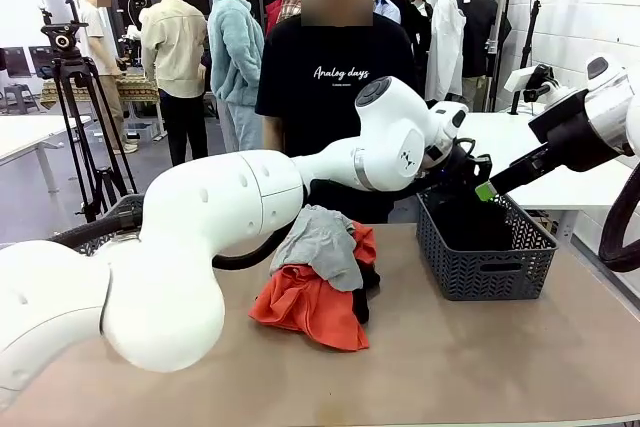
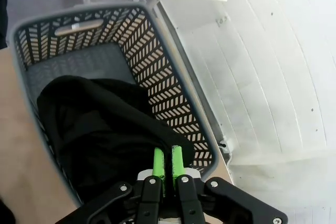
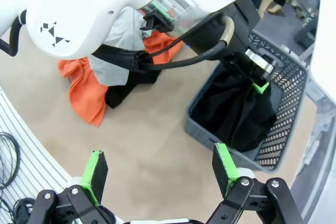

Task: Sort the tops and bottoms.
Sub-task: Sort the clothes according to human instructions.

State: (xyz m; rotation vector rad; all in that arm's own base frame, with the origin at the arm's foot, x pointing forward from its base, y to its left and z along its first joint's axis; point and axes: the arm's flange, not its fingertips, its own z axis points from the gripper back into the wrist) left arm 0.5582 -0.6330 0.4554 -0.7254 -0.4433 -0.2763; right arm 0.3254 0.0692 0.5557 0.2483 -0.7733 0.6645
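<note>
Pinching shut, the left claw (image 2: 168,153) has its two green pads (image 2: 158,166) nearly together with black cloth pinched between them. A fold of the black garment (image 2: 100,135) comes right up to their tips (in the right wrist view the cloth rises in a peak to that claw, so it looks gripped rather than merely touched). Directly below the claw, the remainder of the black garment lies heaped in the grey basket (image 2: 176,103). It covers most of the floor on the claw's side, while the far end by the handle slot is bare. The basket stands on the worktop (image 1: 480,367), one long wall just beside the worktop's edge.

The right claw (image 3: 159,174) hangs above the worktop with its pads spread wide and nothing between them. Bare worktop lies straight beneath it, and the basket sits just ahead and to one side.

Farther from both claws, back along the left arm, a pile of clothes lies on the worktop well apart from the basket. The light grey top (image 1: 320,242) is draped uppermost and the orange-red top (image 1: 305,312) spreads out under it toward the robot. Some black cloth (image 1: 362,299) shows at the pile's basket-facing edge. Beyond the worktop, a person (image 1: 335,77) in a black printed T-shirt stands at the far side.
</note>
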